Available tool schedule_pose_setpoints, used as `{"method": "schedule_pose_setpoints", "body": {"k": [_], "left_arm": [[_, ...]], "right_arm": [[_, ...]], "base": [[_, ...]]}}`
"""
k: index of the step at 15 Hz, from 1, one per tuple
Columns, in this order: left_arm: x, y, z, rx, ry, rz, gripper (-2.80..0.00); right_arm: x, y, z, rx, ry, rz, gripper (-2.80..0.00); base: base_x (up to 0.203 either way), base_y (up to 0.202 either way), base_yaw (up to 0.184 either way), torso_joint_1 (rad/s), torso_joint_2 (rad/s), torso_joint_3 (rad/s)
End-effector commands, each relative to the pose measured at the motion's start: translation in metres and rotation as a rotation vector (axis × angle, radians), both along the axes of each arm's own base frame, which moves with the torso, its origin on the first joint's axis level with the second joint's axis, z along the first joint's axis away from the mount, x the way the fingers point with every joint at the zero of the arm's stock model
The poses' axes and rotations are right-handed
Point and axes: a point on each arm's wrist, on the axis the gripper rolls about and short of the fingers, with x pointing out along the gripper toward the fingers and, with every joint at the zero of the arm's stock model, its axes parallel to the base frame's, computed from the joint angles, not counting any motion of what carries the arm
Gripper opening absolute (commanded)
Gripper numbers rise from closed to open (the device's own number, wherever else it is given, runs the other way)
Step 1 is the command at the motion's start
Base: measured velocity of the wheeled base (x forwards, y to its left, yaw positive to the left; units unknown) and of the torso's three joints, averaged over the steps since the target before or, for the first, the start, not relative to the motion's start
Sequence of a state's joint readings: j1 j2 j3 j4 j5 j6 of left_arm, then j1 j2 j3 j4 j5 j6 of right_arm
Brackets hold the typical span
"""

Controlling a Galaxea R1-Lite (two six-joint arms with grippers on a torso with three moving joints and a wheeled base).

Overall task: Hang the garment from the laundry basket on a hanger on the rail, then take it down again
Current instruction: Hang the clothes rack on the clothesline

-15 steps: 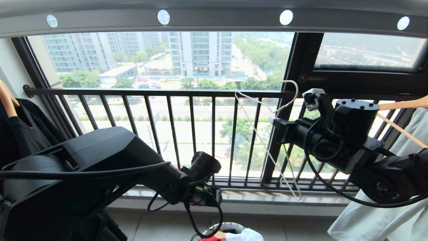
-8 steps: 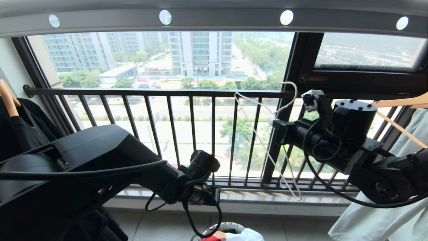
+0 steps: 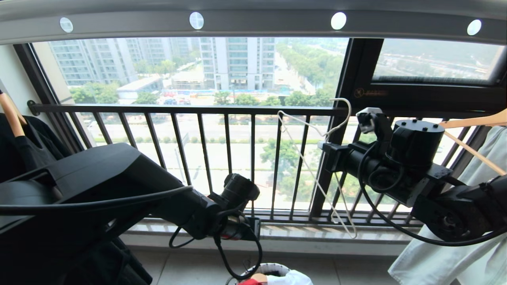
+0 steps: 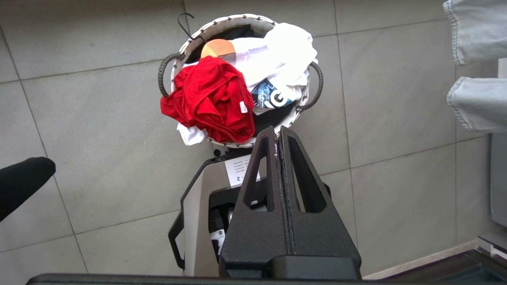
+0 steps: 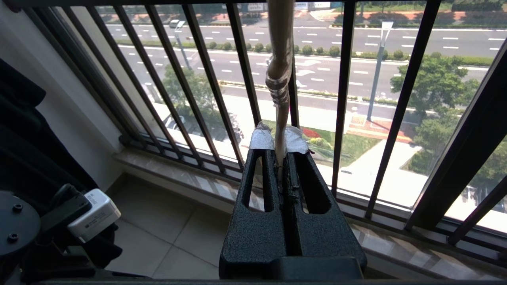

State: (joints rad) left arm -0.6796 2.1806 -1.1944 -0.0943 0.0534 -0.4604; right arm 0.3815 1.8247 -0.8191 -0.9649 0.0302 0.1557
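Looking nearest first, you see the left tool (image 4: 278, 134) pressed shut on nothing, where a second ago it stood wide, hovering above the laundry basket (image 4: 190, 39) on the floor. The garment (image 4: 212, 99) lies crumpled there, spilling over the rim toward the robot. Farther out, your right tool (image 5: 280, 152) pinches the hanger (image 3: 317, 158) just under its twisted neck, long axis hanging nearly upright, hook up, below the rail (image 3: 257, 25), unchanged.

Legible markings are proving scarce: a white label (image 4: 239, 173) on the grey unit beneath the basket is showing "- 2"; blue-white print (image 4: 273, 97) on a basket garment is reading "IG".
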Motion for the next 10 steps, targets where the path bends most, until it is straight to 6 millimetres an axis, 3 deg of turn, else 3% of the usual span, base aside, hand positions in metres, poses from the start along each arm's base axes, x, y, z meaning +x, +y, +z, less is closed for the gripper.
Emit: {"method": "schedule_pose_setpoints", "body": {"k": [1, 5, 10], "left_arm": [[-0.003, 0.0, 0.004, 0.002, 0.005, -0.002, -2.8], [-0.01, 0.003, 0.026, -0.019, -0.018, -0.007, -2.8], [-0.039, 0.018, 0.088, -0.073, -0.084, -0.031, -2.8]], "right_arm": [[0.0, 0.0, -0.001, 0.002, -0.002, 0.001, -2.8], [0.0, 0.0, -0.002, 0.002, 0.002, 0.001, -2.8], [-0.003, -0.001, -0.007, -0.005, 0.022, 0.004, -2.8]], "base": [[0.0, 0.0, 0.0, 0.0, 0.0, 0.0], [0.0, 0.0, 0.0, 0.0, 0.0, 0.0], [0.0, 0.0, 0.0, 0.0, 0.0, 0.0]]}}
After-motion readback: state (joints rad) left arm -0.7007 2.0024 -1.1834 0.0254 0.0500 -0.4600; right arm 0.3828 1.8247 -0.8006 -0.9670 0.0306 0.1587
